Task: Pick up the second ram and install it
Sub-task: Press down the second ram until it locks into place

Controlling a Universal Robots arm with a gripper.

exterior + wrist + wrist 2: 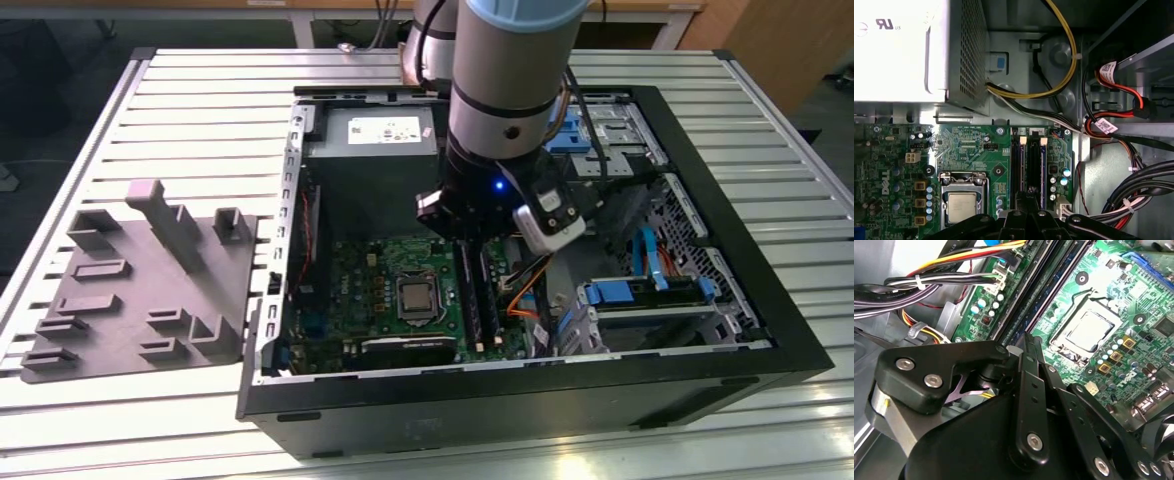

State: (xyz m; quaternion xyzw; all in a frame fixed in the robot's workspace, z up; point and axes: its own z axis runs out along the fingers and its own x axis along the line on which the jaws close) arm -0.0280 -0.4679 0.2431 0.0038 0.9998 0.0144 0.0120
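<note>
Second ram [1036, 297]: judged to be the dark blue-green strip standing on edge among the long black slots [1032, 165] of the green motherboard [387, 270]. Its long axis runs along the slots, parallel to them. It lies directly beneath the gripper [1026, 340] and stretches away from the fingertips along the slot bank, beside the processor socket [961, 205].

Fingers [1030, 390]: drawn together, with no open gap visible between them in the second wrist view. Their tips meet at the board's upper edge, near one end of it. Whether they pinch that edge or merely bear on it cannot be determined, and how deeply the board sits in its slot is not visible.

Arm pose: in the exterior view the arm reaches straight down into the open computer case [747, 330], wrist vertical, with the gripper [467, 235] low over the slot bank. The closing line of the fingers matches the board's thin dimension.

Surroundings: bundled cables [1134, 195] lie just beside the slots, apart from the fingers. The case rests on the slatted counter [200, 100], and a grey fixture tray [140, 285] sits well apart on the exterior view's left.
</note>
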